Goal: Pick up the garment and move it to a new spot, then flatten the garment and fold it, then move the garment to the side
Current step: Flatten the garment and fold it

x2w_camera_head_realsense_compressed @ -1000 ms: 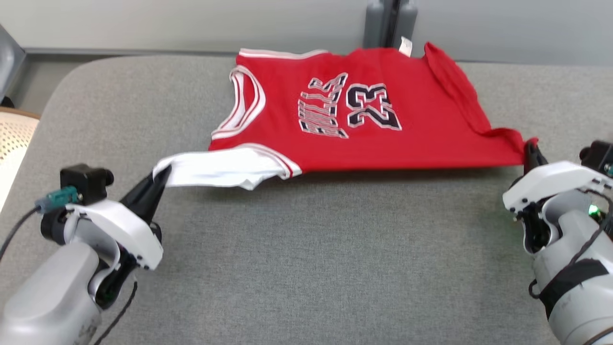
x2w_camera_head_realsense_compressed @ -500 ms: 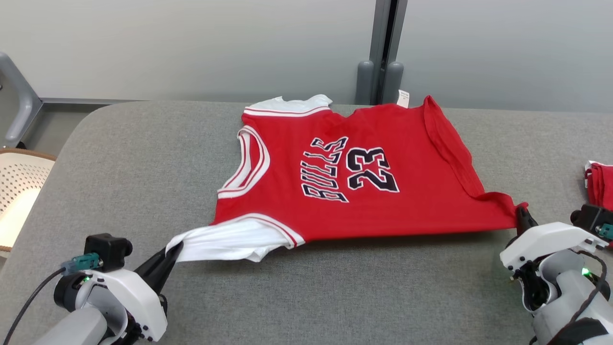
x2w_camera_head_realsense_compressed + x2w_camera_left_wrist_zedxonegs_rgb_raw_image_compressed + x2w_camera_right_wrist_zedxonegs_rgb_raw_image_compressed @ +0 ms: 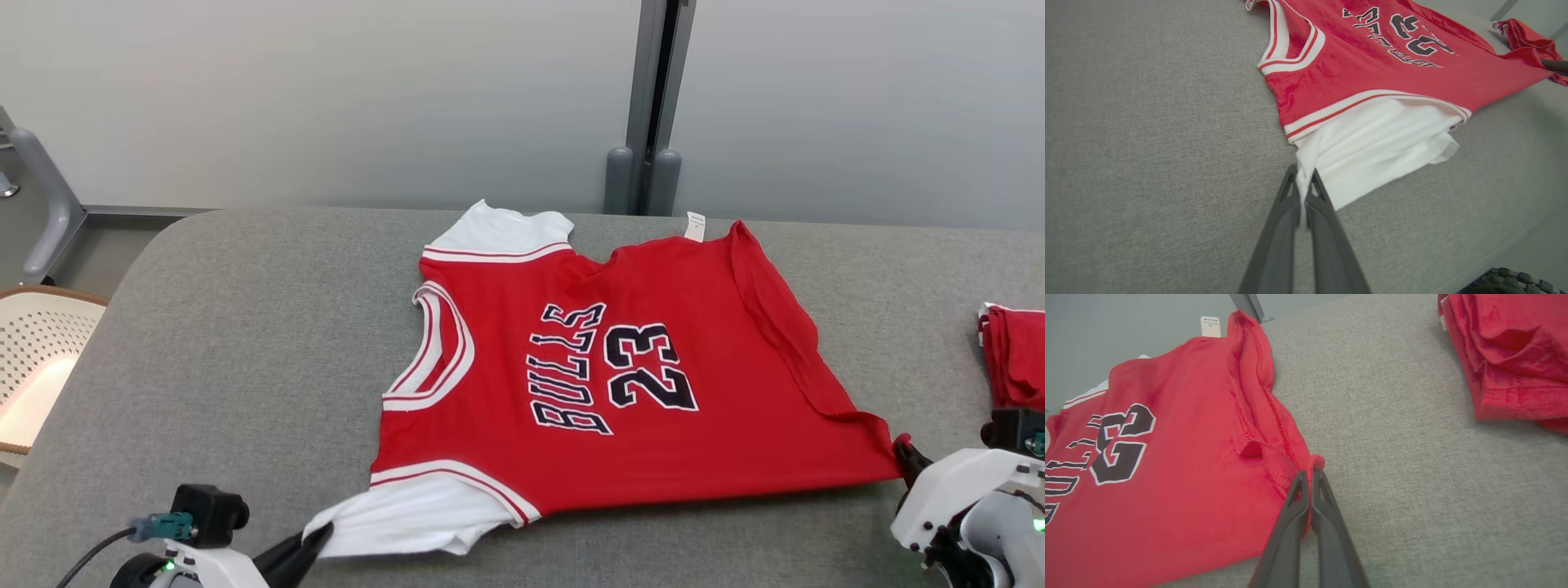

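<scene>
- Garment (image 3: 620, 392): red numbered jersey over a white under-layer, lying print-up mid-way across the grey padded surface (image 3: 245, 327). Neck end is to the left, hem end to the right.
- Left gripper (image 3: 1303, 192): clenched on the tip of the near-left white sleeve (image 3: 1372, 151), with cloth pinched between the fingers.
- Right gripper (image 3: 1310, 475): clenched on the near-right hem corner, red cloth bunched at the tips.
- Near edge runs straight between the two grips. The far edge with the white label (image 3: 695, 226) lies slack.
- Step in hand, my reading: flattening. The folding has not begun.
- Next move calls for an even pull from both grips, then setting the near edge down. The turned-over band along the right hem wants smoothing first.
- Hard to make out: whether the near edge is lifted off the surface or only grazes it.
- Cut off: both arms run out of the head view at the near corners.
- Beyond: folded red cloth (image 3: 1506, 355) far right, apart from the jersey; perforated pale chair (image 3: 33, 351) off the left edge.
</scene>
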{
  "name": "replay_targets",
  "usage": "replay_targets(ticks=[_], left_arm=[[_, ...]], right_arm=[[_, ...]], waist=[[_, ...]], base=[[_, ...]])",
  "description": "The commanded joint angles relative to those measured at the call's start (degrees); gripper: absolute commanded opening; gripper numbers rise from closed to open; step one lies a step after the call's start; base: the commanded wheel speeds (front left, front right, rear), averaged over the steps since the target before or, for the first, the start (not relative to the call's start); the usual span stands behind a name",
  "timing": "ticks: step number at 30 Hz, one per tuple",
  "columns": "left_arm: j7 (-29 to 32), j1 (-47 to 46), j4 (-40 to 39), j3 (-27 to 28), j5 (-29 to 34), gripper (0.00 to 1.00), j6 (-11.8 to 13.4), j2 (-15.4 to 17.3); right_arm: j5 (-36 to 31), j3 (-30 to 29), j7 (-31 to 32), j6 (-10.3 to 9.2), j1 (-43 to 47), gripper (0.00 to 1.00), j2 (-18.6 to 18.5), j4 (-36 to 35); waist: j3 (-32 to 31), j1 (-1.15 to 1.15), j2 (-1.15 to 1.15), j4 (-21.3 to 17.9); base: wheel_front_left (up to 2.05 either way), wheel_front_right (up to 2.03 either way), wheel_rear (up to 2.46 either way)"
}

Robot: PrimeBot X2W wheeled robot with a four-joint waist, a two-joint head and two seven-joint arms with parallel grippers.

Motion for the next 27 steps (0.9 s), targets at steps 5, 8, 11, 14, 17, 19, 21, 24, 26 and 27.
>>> replay_targets(ticks=[5, 8, 11, 14, 17, 19, 21, 24, 26, 27], left_arm=[[3.2, 3.2, -5.5, -1.8, -2.7, 0.00, 0.1, 4.3], [4.3, 4.1, -8.2, -2.5, -3.6, 0.00, 0.1, 6.0], [5.1, 4.7, -10.5, -3.0, -4.1, 0.00, 0.1, 7.0], [6.5, 5.6, -13.7, -3.9, -5.7, 0.00, 0.1, 8.0], [8.0, 5.8, -16.2, -4.6, -7.1, 0.00, 0.1, 9.0], [8.6, 5.4, -17.5, -4.6, -7.5, 0.00, 0.1, 9.7], [8.7, 4.2, -18.4, -4.2, -7.0, 0.00, 0.1, 10.5], [8.4, 2.4, -18.9, -3.4, -6.1, 0.00, 0.4, 10.8], [8.3, 1.7, -19.1, -3.2, -5.8, 0.00, 0.5, 10.9], [8.3, 0.8, -19.3, -2.8, -5.5, 0.00, 0.5, 10.8]], right_arm=[[2.0, -0.1, 7.9, -0.18, 5.5, 0.00, -3.6, -7.1], [1.8, -0.5, 12.3, -0.18, 8.4, 0.00, -4.8, -12.0], [2.2, -2.2, 16.7, -0.18, 11.4, 0.00, -4.8, -17.6], [1.3, -5.6, 23.0, -0.17, 15.7, 0.00, -4.1, -24.7], [-0.9, -8.4, 27.3, -0.17, 18.6, 0.00, -3.6, -30.1], [-2.4, -10.4, 29.4, -0.16, 19.9, 0.00, -2.7, -33.7], [-4.0, -12.5, 31.1, -0.16, 20.4, 0.00, -1.6, -37.1], [-6.7, -14.5, 33.3, -0.17, 19.9, 0.00, -0.3, -40.8], [-7.6, -14.7, 34.0, -0.16, 19.4, 0.00, 0.0, -41.8], [-8.2, -15.0, 34.7, -0.16, 18.7, 0.00, 0.5, -42.6]], waist=[[-1.1, 0.00, 0.00, 0.2], [-1.2, 0.00, 0.00, 0.3], [-1.3, 0.00, 0.00, 0.4], [-1.3, 0.00, 0.00, 0.4], [-1.1, 0.00, 0.00, 0.5], [-0.8, 0.00, 0.00, 0.5], [-0.3, 0.00, 0.00, 0.4], [0.3, 0.00, 0.00, 0.3], [0.7, 0.00, 0.00, 0.3], [1.0, 0.00, 0.00, 0.3]], base=[[0.00, 0.00, 0.00], [0.00, 0.00, 0.00], [0.00, 0.00, 0.00], [0.00, 0.00, 0.00], [0.00, 0.00, 0.00], [0.00, 0.00, 0.00], [0.00, 0.00, 0.00], [0.00, 0.00, 0.00], [0.00, 0.00, 0.00], [0.00, 0.00, 0.00]])
